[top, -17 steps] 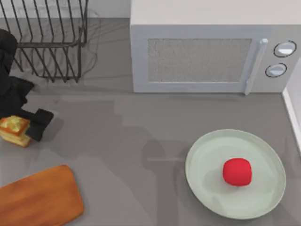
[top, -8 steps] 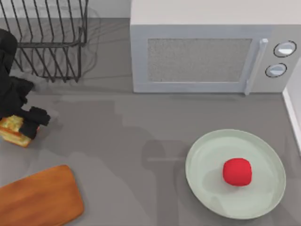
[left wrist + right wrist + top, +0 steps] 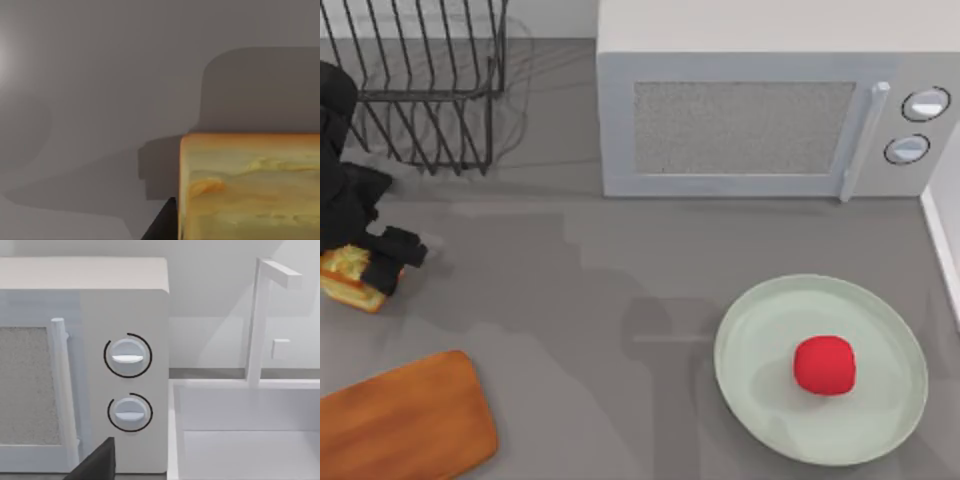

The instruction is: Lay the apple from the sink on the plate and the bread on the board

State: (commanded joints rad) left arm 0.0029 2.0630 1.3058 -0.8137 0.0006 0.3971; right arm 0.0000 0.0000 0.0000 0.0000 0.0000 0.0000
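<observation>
While clamped on the small square block of bread (image 3: 347, 276) with its golden-orange toasted top and pale yellow layered sides, left gripper (image 3: 370, 268) at the table's left edge, black fingers (image 3: 398, 252) pressed against the block, which sits low over the grey tabletop (image 3: 570, 300). Just nearer than the jaws, toward the front-left corner: flat reddish-brown wooden cutting board (image 3: 405, 420) with rounded corners, bare, apart from the bread. Behind the jaws: dark wire dish rack (image 3: 420, 80). Well off to their right: large round pale green plate (image 3: 760, 340), small bright red rounded apple (image 3: 824, 364) lying on it. Farther back: white microwave (image 3: 760, 100). Right gripper's jaws: cannot tell; its wrist view faces the microwave's dials (image 3: 127, 356) and the white sink (image 3: 240, 435).
</observation>
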